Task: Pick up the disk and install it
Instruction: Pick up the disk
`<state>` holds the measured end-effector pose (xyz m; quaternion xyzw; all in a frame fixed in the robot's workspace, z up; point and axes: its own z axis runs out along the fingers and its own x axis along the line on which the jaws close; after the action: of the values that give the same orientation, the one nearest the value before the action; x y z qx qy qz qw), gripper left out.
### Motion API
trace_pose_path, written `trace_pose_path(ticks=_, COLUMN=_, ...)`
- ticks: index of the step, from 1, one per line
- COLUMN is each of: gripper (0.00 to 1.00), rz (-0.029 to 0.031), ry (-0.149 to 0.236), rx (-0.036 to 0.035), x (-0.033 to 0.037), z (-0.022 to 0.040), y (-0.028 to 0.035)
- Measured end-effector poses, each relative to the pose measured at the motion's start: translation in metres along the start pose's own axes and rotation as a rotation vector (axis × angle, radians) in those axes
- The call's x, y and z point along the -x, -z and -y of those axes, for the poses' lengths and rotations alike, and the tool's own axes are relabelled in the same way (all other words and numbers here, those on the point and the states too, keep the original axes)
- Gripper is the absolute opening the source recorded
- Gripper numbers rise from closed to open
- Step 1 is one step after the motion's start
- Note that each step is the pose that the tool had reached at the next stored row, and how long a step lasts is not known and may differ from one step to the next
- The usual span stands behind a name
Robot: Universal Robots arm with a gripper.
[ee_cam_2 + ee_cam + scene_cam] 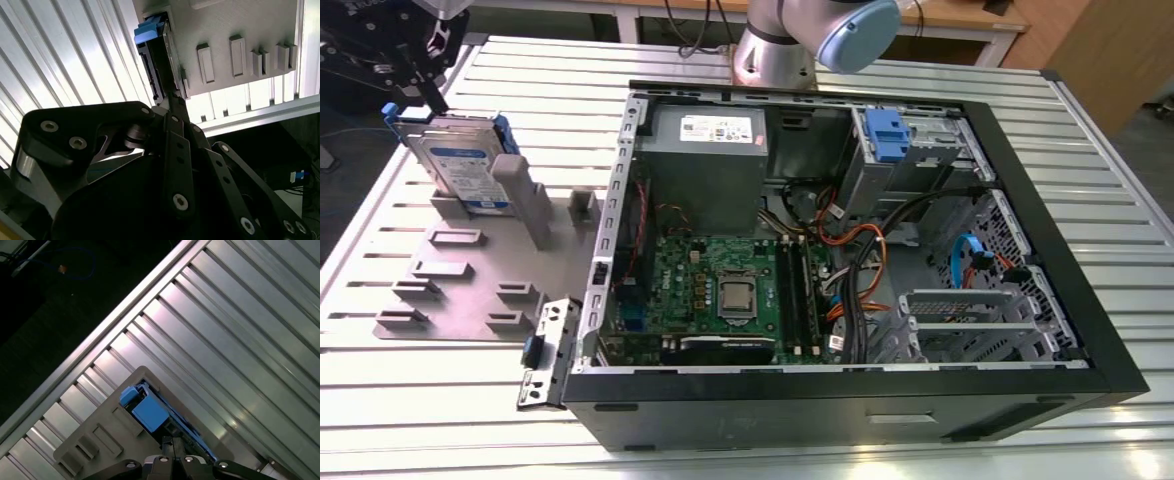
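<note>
Glare streaks along the ribbed silver aluminium table (1101,170): brushed bare metal, bright and reflective. On it the flat grey plastic holder plate (454,290) looks dull and matt, faintly grainy. The flat rectangular silver disk (464,165) shows a smooth metal body and a white-and-blue paper label with a slight sheen. Its blue plastic carrier (149,412) is satin-smooth in the first wrist view. The black end effector (172,95) reads as matt metal links dotted with shiny steel screw heads. The open black computer case (854,420) has a matt painted shell, with bare grey perforated sheet steel and a green lacquered circuit board (707,290) inside. The robot arm's silver tube (771,55) is smooth metal, and its pale blue cap (861,30) is glossy.
</note>
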<state>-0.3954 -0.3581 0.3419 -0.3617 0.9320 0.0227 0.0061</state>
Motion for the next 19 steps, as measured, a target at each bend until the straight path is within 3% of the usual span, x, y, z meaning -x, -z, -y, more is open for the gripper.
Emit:
trace_pose_path(ticks=9, gripper=0.11, rz=-0.0001, ry=0.003, rx=0.0001, x=0.0000, z=0.0000, y=0.0000)
trace_pose_path(ticks=19, gripper=0.11, rz=-0.0046, ry=0.120, rx=0.0033, x=0.0000, z=0.0000, y=0.0000)
